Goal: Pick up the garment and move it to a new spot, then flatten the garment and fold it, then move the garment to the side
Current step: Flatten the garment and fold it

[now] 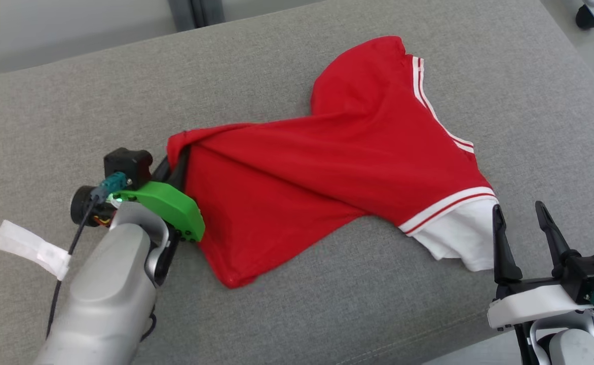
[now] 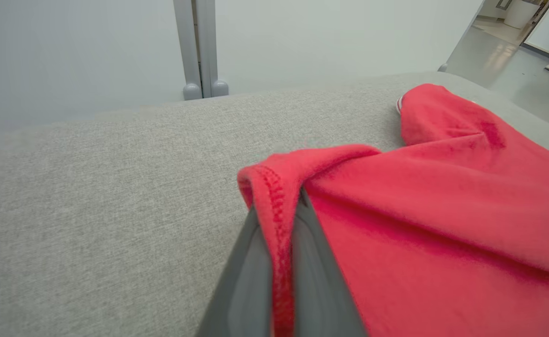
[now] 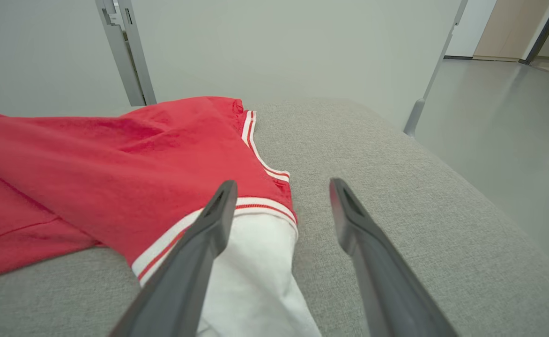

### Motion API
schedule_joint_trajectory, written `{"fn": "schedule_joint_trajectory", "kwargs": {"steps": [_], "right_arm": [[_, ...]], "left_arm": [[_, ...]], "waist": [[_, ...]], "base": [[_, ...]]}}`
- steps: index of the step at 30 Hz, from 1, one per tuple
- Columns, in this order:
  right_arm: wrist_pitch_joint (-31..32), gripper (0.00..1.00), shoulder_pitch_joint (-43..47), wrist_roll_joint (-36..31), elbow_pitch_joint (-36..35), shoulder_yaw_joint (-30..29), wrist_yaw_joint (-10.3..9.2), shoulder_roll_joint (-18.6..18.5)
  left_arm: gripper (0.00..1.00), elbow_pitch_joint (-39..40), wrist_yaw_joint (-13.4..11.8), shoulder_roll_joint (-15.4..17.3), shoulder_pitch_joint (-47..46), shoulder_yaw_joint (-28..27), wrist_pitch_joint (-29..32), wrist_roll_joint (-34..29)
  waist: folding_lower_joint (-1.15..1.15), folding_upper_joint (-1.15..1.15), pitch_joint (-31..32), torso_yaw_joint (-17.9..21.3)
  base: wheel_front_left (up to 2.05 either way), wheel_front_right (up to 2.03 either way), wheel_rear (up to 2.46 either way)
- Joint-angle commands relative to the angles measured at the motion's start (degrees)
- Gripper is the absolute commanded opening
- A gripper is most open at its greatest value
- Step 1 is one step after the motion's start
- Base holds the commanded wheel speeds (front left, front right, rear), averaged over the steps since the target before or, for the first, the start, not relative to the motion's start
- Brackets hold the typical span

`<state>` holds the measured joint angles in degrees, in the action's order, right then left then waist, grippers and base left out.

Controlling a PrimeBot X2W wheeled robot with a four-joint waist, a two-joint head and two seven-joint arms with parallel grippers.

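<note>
Left gripper (image 1: 178,161) clamps tight on the stitched hem (image 2: 274,210) of the soft red garment (image 1: 337,167), which lies rumpled on a coarse-woven grey cushion (image 1: 276,61); right gripper (image 1: 522,215) stands spread and empty beside its white sleeve (image 1: 459,238).

Head view looks steeply down on the cushion (image 1: 48,101); both wrist views skim low, sharing the garment (image 1: 327,167).

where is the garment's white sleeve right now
In the head view the white sleeve lies on the grey cushion at the lower right end of the red garment, just beside the open right tool.
</note>
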<state>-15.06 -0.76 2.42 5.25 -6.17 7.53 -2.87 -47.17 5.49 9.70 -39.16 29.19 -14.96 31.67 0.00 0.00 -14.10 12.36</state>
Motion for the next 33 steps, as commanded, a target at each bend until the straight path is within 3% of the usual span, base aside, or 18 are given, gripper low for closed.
{"fn": "schedule_joint_trajectory", "kwargs": {"steps": [1,3,4,5,11,15,18,24,26,33], "right_arm": [[-0.2,1.00,-0.8,0.3,0.2,0.1,-0.08,0.0],[-0.2,1.00,-0.9,0.4,0.6,0.2,-0.09,0.0],[-0.2,1.00,-0.7,0.4,0.8,0.2,-0.08,0.0],[-0.2,1.00,-0.5,0.5,1.0,0.1,-0.08,0.0],[-0.2,1.00,1.9,1.0,1.6,-1.6,-0.09,0.0],[-0.2,1.00,4.1,1.1,1.5,-2.9,-0.08,0.0],[-0.2,1.00,5.2,1.1,1.4,-3.5,-0.09,0.0],[-0.2,1.00,4.9,0.3,1.0,-3.6,-0.08,0.0],[-0.2,1.00,4.4,-0.1,0.9,-3.4,-0.09,0.0],[-0.2,1.00,4.1,-0.5,0.9,-2.7,-0.08,0.0]], "left_arm": [[0.00,-1.3,0.0,0.6,-1.7,-0.4,-0.2,-0.5],[0.04,-3.2,0.4,0.7,-2.7,-0.6,-0.2,-0.4],[0.44,-4.1,0.6,0.7,-2.9,-0.6,-0.2,-0.5],[1.00,-4.8,0.8,0.4,-2.6,-0.7,-0.2,0.1],[1.00,-3.8,1.6,0.5,2.7,-3.6,-0.2,4.4],[1.00,0.7,1.5,1.2,10.3,-6.2,-0.2,6.9],[1.00,7.1,1.7,1.8,17.4,-4.5,0.3,6.9],[1.00,21.7,1.9,3.5,28.7,1.0,8.7,8.7],[1.00,24.9,0.9,4.3,30.3,1.8,11.2,8.6],[1.00,32.7,0.0,2.8,33.8,1.8,16.4,13.7]], "waist": [[0.00,0.00,-0.5,0.5],[0.00,0.00,-0.5,0.9],[0.00,0.00,-0.3,1.2],[0.00,0.00,-0.1,1.3],[0.00,0.00,2.2,1.3],[0.00,0.00,4.1,0.5],[0.00,0.00,4.9,-0.2],[0.00,0.00,5.0,-1.8],[0.00,0.00,4.9,-2.0],[0.00,0.00,5.0,-1.4]], "base": [[0.00,0.00,0.00],[0.00,0.00,0.00],[0.00,0.00,0.00],[0.00,0.00,0.00],[0.00,0.00,0.00],[0.00,0.00,0.00],[0.00,0.00,0.00],[0.00,0.00,0.00],[0.00,0.00,0.00],[0.00,0.00,0.00]]}}
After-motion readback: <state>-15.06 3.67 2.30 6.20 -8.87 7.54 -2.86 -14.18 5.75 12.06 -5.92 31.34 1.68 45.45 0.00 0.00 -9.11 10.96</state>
